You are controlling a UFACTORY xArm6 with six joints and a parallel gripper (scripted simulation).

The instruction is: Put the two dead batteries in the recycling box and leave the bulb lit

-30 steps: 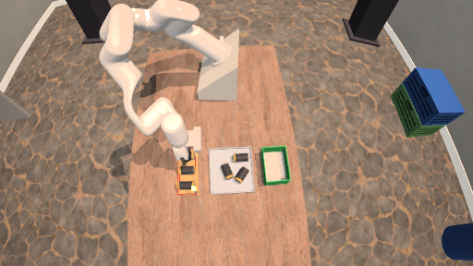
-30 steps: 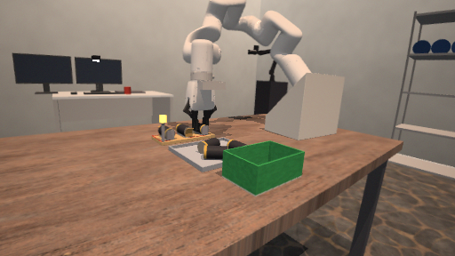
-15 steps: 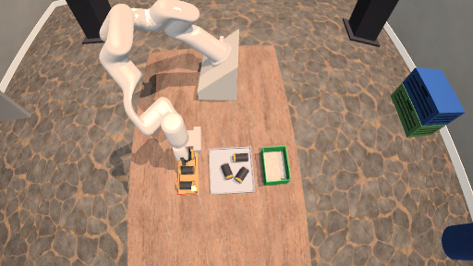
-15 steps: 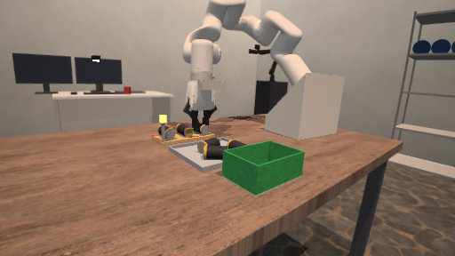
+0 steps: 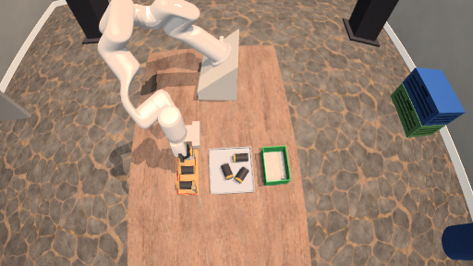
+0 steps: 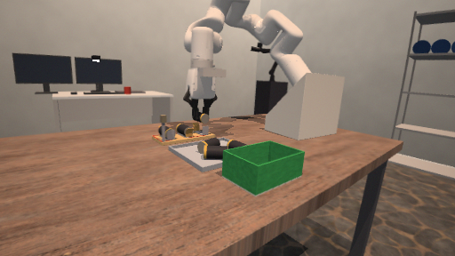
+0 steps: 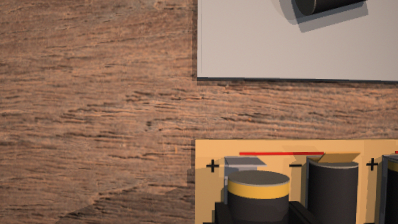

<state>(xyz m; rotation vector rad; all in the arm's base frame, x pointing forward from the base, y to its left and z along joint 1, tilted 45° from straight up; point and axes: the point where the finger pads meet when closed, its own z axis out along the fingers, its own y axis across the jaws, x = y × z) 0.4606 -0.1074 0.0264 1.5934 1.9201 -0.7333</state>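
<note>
Clamped between the fingers, a dark battery stands with its yellow-banded end up, over the plus-marked end of the orange holder. Two more batteries lie in the holder, and the bulb at its far end from the fingers looks unlit. Beside it, a pale tray carries three loose batteries, and past that the green recycling box sits upright and level. All rest on a brown wooden worktop with streaky grain, as does the arm's wedge-shaped base. Around it spreads a floor of grey stones veined with tan. Along the plain grey walls stand a white desk with two dark monitors and a metal shelf unit; a blue crate is stacked on a green one.

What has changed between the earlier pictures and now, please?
The bulb, lit before, is now dark. The pincer has risen slightly, gripping a battery and tilting its yellow-banded end up out of the holder. The three batteries on the tray and the green box stayed put.
</note>
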